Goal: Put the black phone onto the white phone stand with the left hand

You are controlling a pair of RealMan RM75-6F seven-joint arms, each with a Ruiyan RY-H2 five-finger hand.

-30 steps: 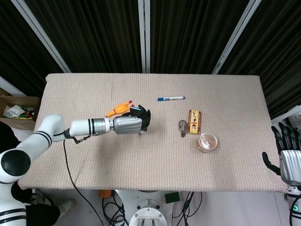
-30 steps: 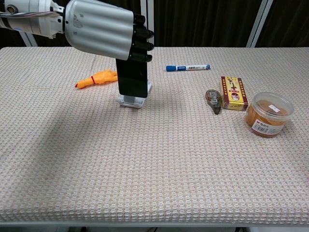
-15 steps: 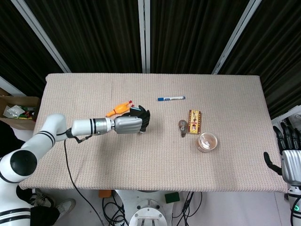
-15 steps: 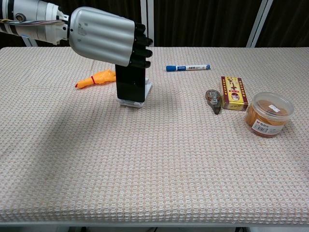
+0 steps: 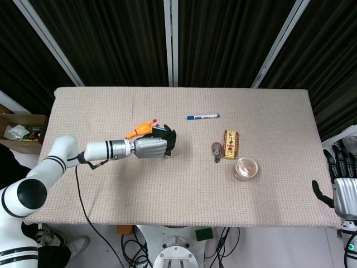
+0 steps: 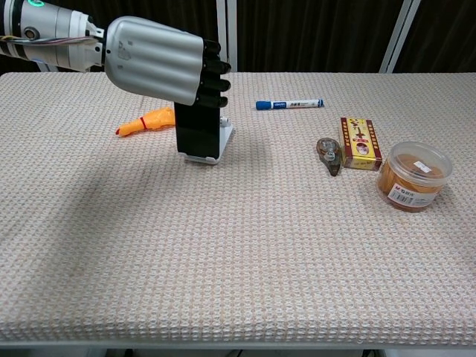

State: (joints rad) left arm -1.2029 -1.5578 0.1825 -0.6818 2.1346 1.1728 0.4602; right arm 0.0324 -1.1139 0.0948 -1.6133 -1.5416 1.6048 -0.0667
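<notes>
Orange toy chicken (image 6: 149, 119) lies far left on the table (image 6: 223, 253). Just right of it the left hand (image 6: 160, 59) grips the top of the black phone (image 6: 197, 132), fingers curled over its upper edge; phone stands upright, leaning on the white stand (image 6: 216, 145). Further right: blue marker (image 6: 290, 104), correction tape (image 6: 329, 155), red-yellow box (image 6: 359, 142), orange-filled plastic jar (image 6: 413, 175). Right hand (image 5: 341, 181) hangs off the table's right edge, fingers apart, holding nothing.
</notes>
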